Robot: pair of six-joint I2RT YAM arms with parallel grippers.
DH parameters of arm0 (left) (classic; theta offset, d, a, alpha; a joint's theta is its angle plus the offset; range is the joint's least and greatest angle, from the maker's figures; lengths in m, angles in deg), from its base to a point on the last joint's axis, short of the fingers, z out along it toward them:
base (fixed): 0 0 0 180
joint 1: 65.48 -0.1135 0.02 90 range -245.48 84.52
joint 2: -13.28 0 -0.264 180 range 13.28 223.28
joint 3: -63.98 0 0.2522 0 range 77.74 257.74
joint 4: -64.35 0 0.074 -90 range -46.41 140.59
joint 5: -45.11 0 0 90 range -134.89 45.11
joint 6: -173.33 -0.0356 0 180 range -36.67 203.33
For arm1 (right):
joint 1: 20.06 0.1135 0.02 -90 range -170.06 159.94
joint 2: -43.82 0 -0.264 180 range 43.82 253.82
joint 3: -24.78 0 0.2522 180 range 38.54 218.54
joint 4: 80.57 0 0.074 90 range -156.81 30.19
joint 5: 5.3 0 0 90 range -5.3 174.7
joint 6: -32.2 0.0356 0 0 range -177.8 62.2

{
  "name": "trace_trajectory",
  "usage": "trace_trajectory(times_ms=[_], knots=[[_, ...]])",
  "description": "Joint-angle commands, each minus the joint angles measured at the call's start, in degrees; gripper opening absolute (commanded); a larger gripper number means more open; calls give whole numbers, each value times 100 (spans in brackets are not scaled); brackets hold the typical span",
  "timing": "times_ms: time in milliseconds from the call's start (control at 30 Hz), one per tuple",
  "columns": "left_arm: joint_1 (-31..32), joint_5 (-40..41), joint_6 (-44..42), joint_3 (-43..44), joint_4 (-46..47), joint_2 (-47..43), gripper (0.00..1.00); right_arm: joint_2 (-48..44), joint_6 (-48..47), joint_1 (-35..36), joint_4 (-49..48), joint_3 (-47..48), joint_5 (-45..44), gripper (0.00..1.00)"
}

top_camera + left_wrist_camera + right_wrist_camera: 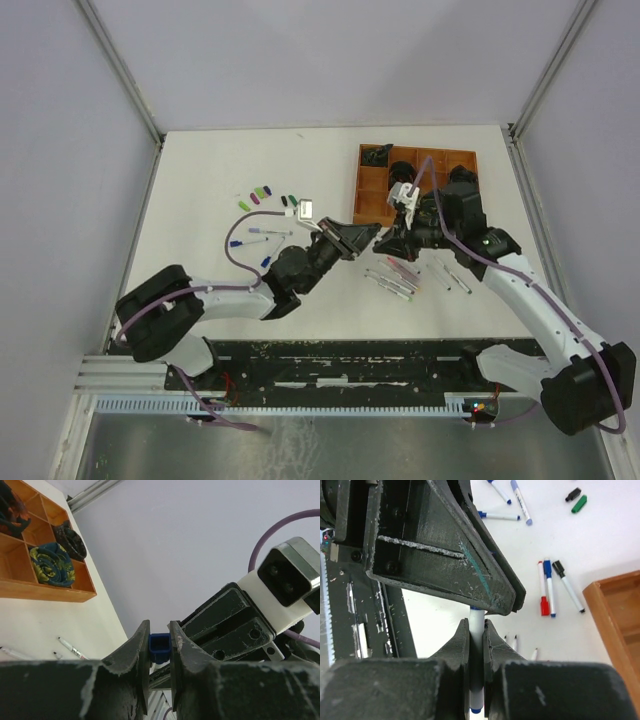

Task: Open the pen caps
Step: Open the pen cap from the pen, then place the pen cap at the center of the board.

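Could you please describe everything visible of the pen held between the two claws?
The pen is slim, with a white-grey plastic-looking barrel and a blue tail end. The right claw is shut on its barrel, holding it off the table. Its stubby blue cap, recessed at the end, is pinched in the left claw. Whether cap and barrel have parted cannot be told.

Scuffed, matt black plastic on the left gripper [159, 627]; smooth blue plastic cap [160, 647]; smooth white plastic pen barrel [477, 630]; matt brown wooden tray [47, 594]
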Motion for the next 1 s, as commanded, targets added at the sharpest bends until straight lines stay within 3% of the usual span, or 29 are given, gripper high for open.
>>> trace_trajectory(times_ms=[0,267,367,433,533,667,767,967], knots=[[-1227,2082,609,262,-62,-756,3,-57,-274,-4,1101,-50,202,2],[-1323,2700,1438,225,18,-798,3,-122,-139,-4,971,-76,235,2],[-1603,1568,717,255,-179,-938,3,-452,-219,-74,1007,-65,16,2],[-1801,705,368,325,-1647,-1288,3,-757,-400,-99,1105,-64,-234,2],[-2038,109,-633,537,-3768,-1658,3,-1165,-469,-138,1108,-64,-695,2],[-2525,-694,-1469,1276,-5902,-1428,3,-1332,-486,-154,1108,9,-1201,2],[-2732,-803,-1697,2548,-7721,-422,3,-1331,-438,-152,1123,32,-1296,2],[-2757,105,-1942,6260,-10523,2053,3,-1363,-411,-155,1120,35,-1521,2]])
